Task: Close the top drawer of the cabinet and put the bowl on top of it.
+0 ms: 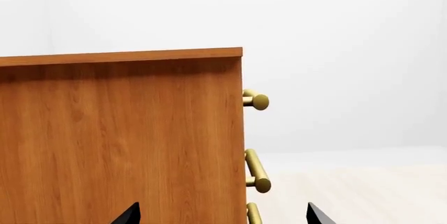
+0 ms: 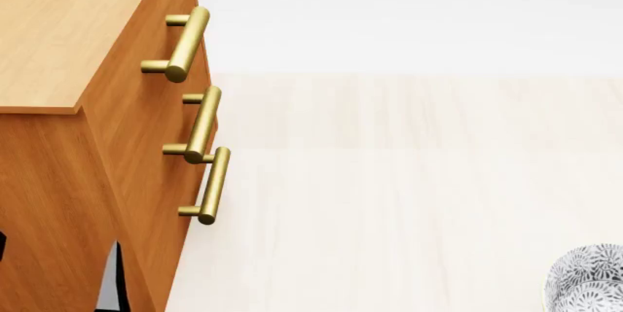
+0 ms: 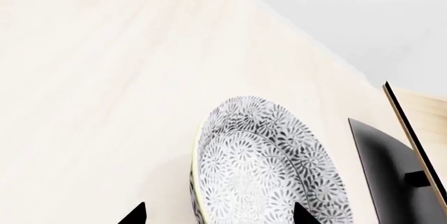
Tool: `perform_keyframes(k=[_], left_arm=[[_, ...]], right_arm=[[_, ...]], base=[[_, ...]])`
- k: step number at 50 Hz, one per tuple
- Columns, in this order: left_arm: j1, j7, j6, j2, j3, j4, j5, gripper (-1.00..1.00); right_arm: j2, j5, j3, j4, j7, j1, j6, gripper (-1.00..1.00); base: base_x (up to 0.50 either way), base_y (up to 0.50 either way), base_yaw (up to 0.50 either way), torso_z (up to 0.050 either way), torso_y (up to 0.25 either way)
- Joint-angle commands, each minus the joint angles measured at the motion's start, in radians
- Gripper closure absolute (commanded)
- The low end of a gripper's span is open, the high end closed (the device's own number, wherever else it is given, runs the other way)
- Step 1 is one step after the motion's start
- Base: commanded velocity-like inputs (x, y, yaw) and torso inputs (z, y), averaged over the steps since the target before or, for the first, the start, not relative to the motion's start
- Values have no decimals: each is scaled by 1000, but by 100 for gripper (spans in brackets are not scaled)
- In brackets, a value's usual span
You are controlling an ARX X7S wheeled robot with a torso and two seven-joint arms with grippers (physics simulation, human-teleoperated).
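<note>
Just under my right gripper point(image 3: 218, 214), spread wide, the bowl point(image 3: 269, 166) sits mouth-up on the floor point(image 3: 91, 103); my left gripper point(image 1: 222, 214) is spread beside the cabinet point(image 1: 119, 140), whose top drawer point(image 2: 173, 17) handle runs level.

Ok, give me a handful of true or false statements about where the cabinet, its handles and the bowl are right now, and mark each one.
1. The bowl sits on top of the cabinet. False: it rests on the pale floor, and the part of the cabinet top in view is bare.
2. Three brass bar handles show on the cabinet front in the head view. True: the uppermost one is the top drawer's handle.
3. The bowl is plain white. False: it carries a dark leafy floral pattern.
4. The right gripper has its fingertips spread, on either side of the bowl in its view. True.
5. The left gripper is clamped on a handle. False: its fingertips are apart and hold nothing.
</note>
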Motion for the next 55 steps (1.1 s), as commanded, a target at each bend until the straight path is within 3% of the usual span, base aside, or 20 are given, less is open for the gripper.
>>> perform_keyframes(k=[1, 55], left_arm=[[-4, -1, 5, -1, 1, -6, -5, -100], [-3, -14, 16, -12, 10, -11, -13, -100]], right_arm=[[-10, -3, -8, 19, 0, -17, -20, -100], [-25, -7, -11, 52, 4, -46, -56, -100]], base=[[0, 0, 0, 0, 0], [0, 0, 0, 0, 0]])
